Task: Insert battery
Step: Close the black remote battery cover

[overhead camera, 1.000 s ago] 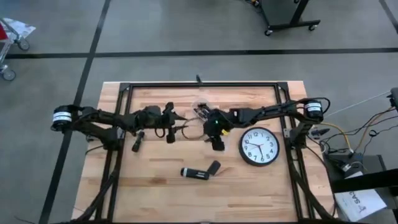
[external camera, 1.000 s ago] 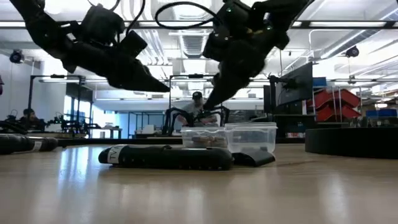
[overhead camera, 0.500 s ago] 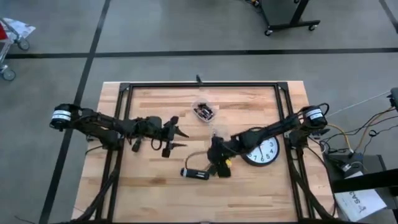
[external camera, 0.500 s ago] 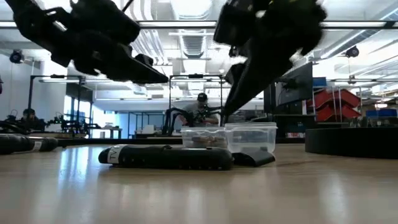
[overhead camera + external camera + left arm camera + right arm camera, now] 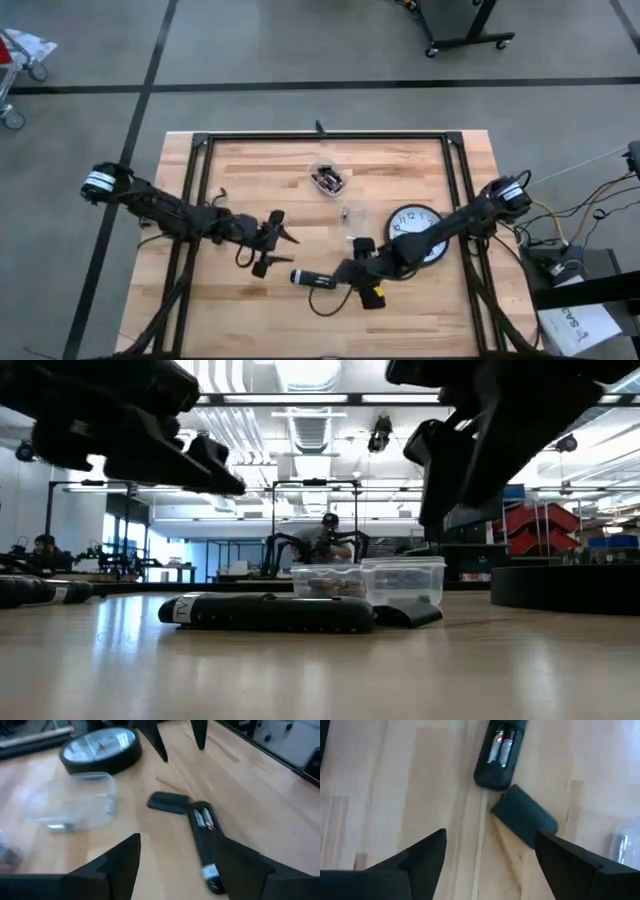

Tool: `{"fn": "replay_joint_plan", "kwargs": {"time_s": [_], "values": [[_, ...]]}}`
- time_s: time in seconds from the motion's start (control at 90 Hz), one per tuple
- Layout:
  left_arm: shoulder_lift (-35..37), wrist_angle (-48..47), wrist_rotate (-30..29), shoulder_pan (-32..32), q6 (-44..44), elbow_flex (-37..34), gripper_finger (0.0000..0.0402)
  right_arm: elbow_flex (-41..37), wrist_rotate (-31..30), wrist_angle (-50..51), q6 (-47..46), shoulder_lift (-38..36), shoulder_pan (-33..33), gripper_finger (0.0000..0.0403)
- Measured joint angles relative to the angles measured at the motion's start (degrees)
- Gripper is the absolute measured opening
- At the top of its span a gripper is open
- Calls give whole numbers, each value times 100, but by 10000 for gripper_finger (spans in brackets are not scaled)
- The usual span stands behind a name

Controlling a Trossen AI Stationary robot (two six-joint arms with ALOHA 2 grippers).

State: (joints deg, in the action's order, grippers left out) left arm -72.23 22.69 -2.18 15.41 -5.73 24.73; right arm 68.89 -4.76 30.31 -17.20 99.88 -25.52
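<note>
A black remote lies on the wooden table near its front edge, back up, with its battery bay open and two batteries showing inside. Its loose black cover lies flat on the table just beyond the bay end. My right gripper hovers open above the cover and the remote's bay end. My left gripper hangs open to the left of the remote, above the table, with nothing between its fingers.
A black wall clock lies face up at the right, partly under my right arm. A clear tub of batteries stands farther back at the centre, and a clear lid or tub lies between it and the remote.
My right gripper has swung from the battery tub toward the table's near edge and come down over the remote and its cover. My left gripper has also gone toward the near edge, staying left of the remote. The remote and cover have not moved.
</note>
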Motion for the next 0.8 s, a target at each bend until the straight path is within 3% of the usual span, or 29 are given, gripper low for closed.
{"fn": "replay_joint_plan", "kwargs": {"time_s": [0.144, 0.367, 0.511, 0.678, 0.8], "values": [[0, -330, -310, 439, 161, 2, 233, -18, -22, -25, -290, 39, -173, 266], [-285, -292, -441, 657, 730, 2, 285, -23, -308, -363, -731, 73, -347, 255], [-969, 183, -478, 796, 912, 2, 303, -31, -586, -620, -735, 135, -359, 256], [-1953, 645, -1087, 1044, 1077, 299, 296, -27, -917, -721, -613, 197, -336, 265], [-2573, 676, -1136, 1052, 1186, 619, 295, -14, -1015, -743, -579, 274, -321, 268]]}}
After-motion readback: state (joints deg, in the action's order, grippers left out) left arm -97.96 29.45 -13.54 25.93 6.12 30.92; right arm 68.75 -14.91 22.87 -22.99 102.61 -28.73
